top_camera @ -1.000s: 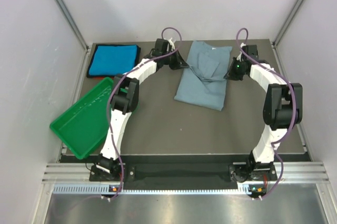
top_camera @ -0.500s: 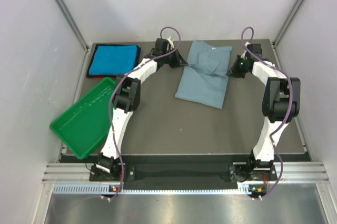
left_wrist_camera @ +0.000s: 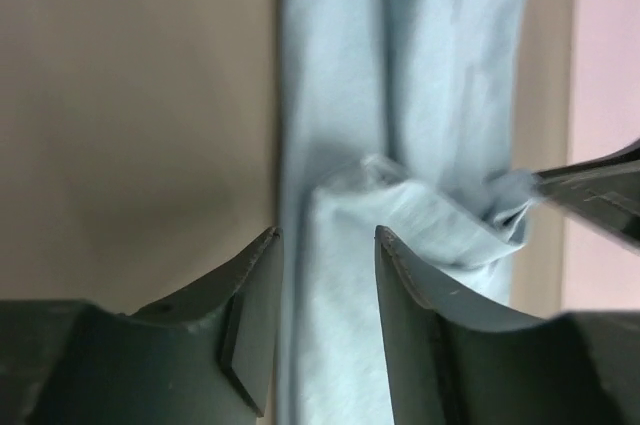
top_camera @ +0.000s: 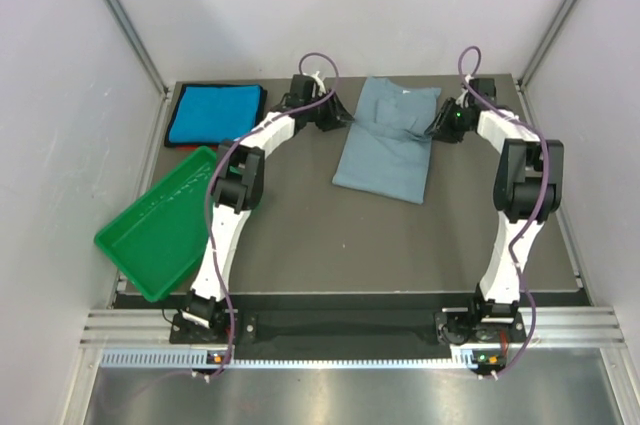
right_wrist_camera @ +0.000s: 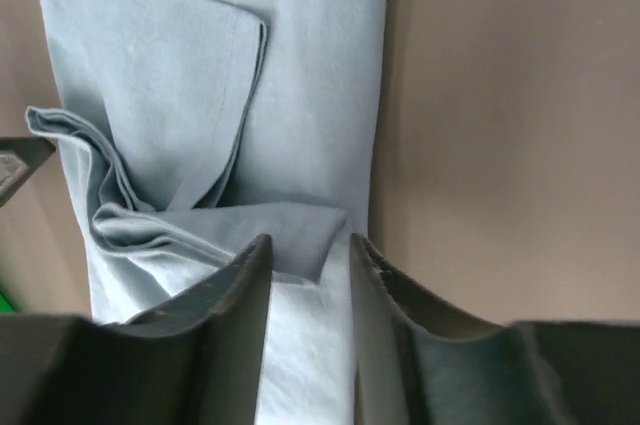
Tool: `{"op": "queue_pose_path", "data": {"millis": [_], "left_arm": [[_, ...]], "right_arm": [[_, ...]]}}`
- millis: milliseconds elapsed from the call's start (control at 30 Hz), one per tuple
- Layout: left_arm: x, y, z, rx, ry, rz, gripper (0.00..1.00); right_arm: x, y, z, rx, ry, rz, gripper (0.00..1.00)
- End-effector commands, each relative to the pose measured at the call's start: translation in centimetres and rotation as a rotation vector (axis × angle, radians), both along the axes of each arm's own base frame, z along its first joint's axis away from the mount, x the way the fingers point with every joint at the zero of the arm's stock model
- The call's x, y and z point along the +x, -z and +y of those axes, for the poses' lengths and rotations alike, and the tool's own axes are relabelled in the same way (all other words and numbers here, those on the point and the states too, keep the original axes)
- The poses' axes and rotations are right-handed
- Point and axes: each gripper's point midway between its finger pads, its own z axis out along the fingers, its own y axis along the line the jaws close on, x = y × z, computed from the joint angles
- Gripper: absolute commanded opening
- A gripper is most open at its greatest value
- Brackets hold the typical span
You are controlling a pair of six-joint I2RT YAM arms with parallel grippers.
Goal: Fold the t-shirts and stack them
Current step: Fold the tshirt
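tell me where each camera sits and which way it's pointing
Top external: above and behind the arms, looking down at the table; left arm and right arm show whole.
Left wrist: on the left arm, looking along its own parted jaws at the grey-blue t-shirt.
Right wrist: on the right arm, looking past its own parted jaws at that shirt's folds.
Shared: all three show the grey-blue t-shirt; only the top view has the turquoise t-shirt, and the right wrist view catches just a sliver of the green tray.

The white-and-black left arm [top_camera: 232,195] is arching up toward the upper centre of the frame, its dark two-finger left gripper [left_wrist_camera: 325,245] pointing right, jaws standing apart. The white-and-black right arm [top_camera: 520,190] is mirroring it, its dark right gripper [right_wrist_camera: 308,245] pointing left, jaws parted narrowly.
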Motion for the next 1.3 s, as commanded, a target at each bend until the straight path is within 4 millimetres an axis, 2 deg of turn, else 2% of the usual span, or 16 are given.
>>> {"op": "queue_pose_path", "data": {"millis": [0, 33, 100, 167, 200, 233, 267, 300, 367, 533, 733, 767, 1033, 1133, 1233, 1267], "left_arm": [[0.5, -7.6, 1.6, 0.044, -0.012, -0.192, 0.48], [0.1, -9.6, 2.0, 0.059, -0.013, -0.215, 0.49], [-1.7, -10.4, 2.9, 0.115, 0.021, -0.217, 0.48], [-3.4, -10.5, 3.4, 0.149, 0.047, -0.215, 0.45], [-5.0, -8.4, 3.9, 0.163, 0.064, -0.163, 0.44], [-6.0, -10.0, 4.1, 0.154, 0.068, -0.184, 0.43], [-7.7, -7.8, 4.2, 0.166, 0.092, -0.147, 0.42], [-8.7, -8.7, 4.3, 0.164, 0.107, -0.162, 0.42], [-11.0, -6.3, 4.5, 0.199, 0.138, -0.117, 0.41], [-14.0, -4.1, 4.1, 0.222, 0.191, -0.078, 0.39], [-15.3, -1.0, 3.6, 0.257, 0.181, -0.028, 0.39], [-15.4, -0.8, 3.5, 0.257, 0.18, -0.025, 0.39], [-16.4, 1.3, 3.4, 0.302, 0.192, 0.0, 0.38], [-16.8, 1.5, 3.1, 0.302, 0.204, -0.001, 0.37], [-17.3, 1.3, 2.4, 0.26, 0.23, -0.002, 0.35], [-17.5, 1.2, 2.2, 0.244, 0.235, 0.005, 0.28]], "right_arm": [[1.1, -6.0, -2.0, -0.025, 0.033, -0.115, 0.39], [-0.1, -6.0, -2.2, -0.035, 0.037, -0.083, 0.41], [-1.8, -8.2, -2.1, -0.041, 0.037, -0.098, 0.46], [-4.8, -6.9, -1.4, -0.019, 0.026, -0.033, 0.47], [-5.9, -7.8, -1.1, -0.012, 0.012, -0.046, 0.47], [-7.9, -6.0, -0.5, -0.001, -0.006, 0.004, 0.47], [-9.0, -5.5, -0.3, -0.006, -0.015, 0.019, 0.48], [-9.9, -5.9, -0.3, -0.016, -0.028, 0.002, 0.48], [-12.4, -3.7, 0.2, -0.001, -0.047, 0.041, 0.48], [-15.9, -1.5, 2.7, 0.052, -0.155, 0.029, 0.49], [-16.7, 1.0, 3.9, 0.075, -0.199, 0.042, 0.48], [-17.1, 1.2, 5.0, 0.079, -0.237, 0.044, 0.48], [-18.0, 3.1, 5.5, 0.067, -0.248, 0.062, 0.44], [-18.3, 3.2, 5.3, 0.061, -0.234, 0.058, 0.35], [-18.3, 2.8, 5.3, 0.065, -0.23, 0.042, 0.17], [-18.4, 2.7, 5.4, 0.066, -0.232, 0.04, 0.08]]}}
